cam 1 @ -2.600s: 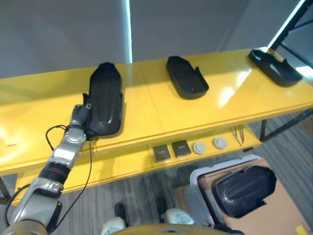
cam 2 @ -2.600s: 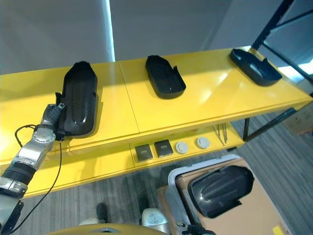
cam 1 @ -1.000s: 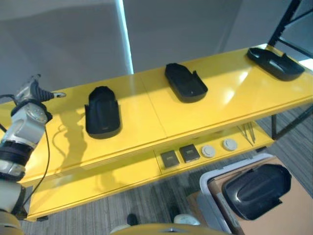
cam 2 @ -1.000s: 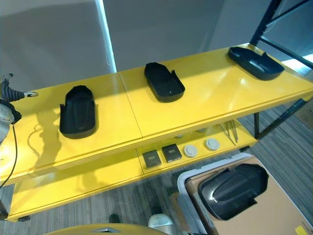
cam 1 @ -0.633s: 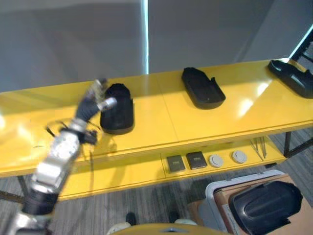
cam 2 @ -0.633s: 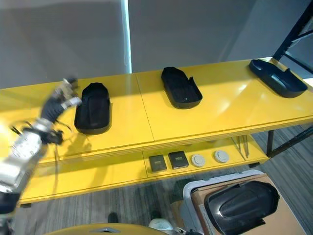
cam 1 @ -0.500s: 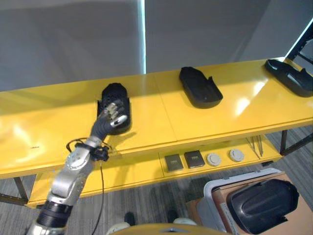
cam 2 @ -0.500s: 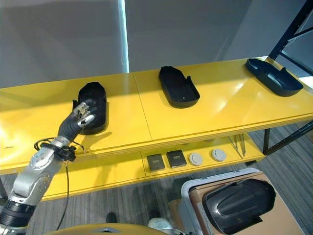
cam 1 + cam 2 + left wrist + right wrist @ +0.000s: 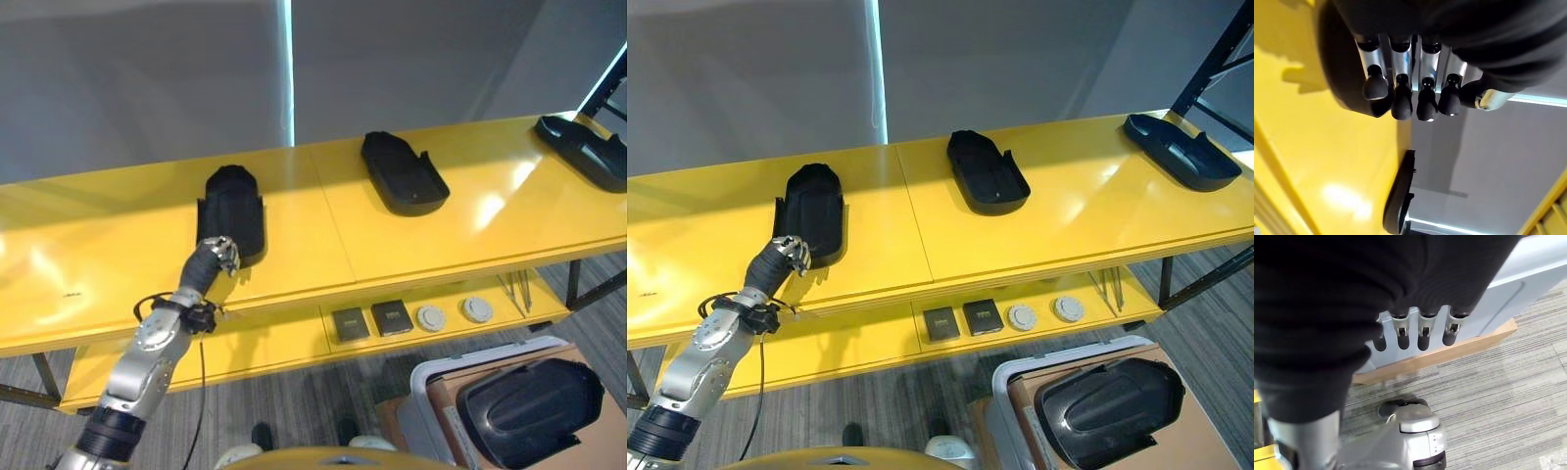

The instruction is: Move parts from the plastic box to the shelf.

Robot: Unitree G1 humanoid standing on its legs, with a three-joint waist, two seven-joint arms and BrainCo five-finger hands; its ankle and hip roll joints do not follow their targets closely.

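Three black moulded plastic parts [image 9: 232,211] are seen on the yellow shelf [image 9: 323,230]; rightmost cropped. Left hand [image 9: 217,257] clenched, empty; right hand [image 9: 1420,328] open, empty.

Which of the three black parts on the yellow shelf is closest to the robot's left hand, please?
The leftmost black part: the left hand is at its near end, while the other two lie farther right.

three black moulded plastic parts lie well apart along the top of the glossy yellow shelf [image 9: 294,245]: a rounded shell-shaped part [image 9: 232,211] toward the left, a tray-like part with a notched rim [image 9: 402,172] near the middle, and a long shallow part [image 9: 586,152] at the far right. a fourth glossy black domed part [image 9: 534,409] rests in the grey plastic box [image 9: 423,403] on the floor below.
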